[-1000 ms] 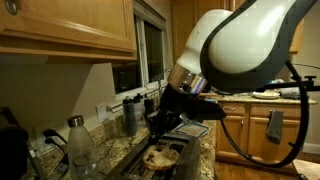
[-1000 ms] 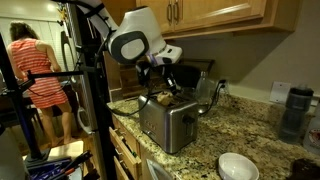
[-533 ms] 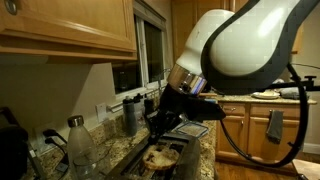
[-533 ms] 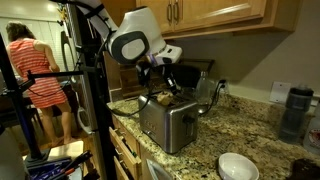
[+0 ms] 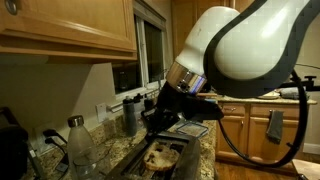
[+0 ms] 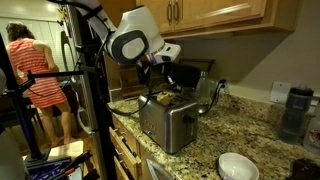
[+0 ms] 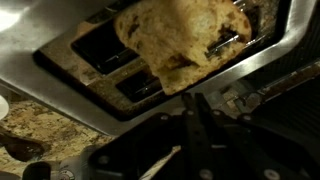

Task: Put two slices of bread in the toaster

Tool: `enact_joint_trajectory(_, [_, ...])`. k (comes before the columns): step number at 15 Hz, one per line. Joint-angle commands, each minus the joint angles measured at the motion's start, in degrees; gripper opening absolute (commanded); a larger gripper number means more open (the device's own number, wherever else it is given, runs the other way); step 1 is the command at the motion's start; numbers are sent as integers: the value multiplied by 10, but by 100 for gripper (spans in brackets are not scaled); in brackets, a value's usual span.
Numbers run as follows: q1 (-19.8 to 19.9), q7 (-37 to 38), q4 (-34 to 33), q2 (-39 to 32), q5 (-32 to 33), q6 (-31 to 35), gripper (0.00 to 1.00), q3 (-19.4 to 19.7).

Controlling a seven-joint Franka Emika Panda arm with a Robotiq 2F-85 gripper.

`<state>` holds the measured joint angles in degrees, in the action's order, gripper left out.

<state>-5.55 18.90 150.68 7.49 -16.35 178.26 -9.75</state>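
Claw [image 7: 194, 102]: shut tight, tips just short of the near edge of one bread slice [image 7: 180, 40].
Bread slice: pale tan with brown mottling; tilted, lying across the toaster [image 6: 168, 125] top, over the slots [image 7: 105, 45]. Whether its far edge had entered a slot could not be told.
Toaster: brushed steel, upright on the counter [image 6: 235, 135], near the front edge; two long dark slots, parallel.
Counter: speckled granite; white bowl [image 6: 238, 166] well apart from the toaster; glass bottle [image 5: 78, 140] by the wall.
Surroundings: wooden cabinets [image 5: 60, 25] overhead; person [image 6: 38, 72] in red striped top stood beyond the arm.
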Motion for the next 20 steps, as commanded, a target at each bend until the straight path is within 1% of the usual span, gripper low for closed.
enact_joint_trajectory(1, [19, 27, 20, 20, 18, 15, 7, -20])
enact_joint_trajectory(20, [52, 23, 12, 0, 18, 22, 8, -46])
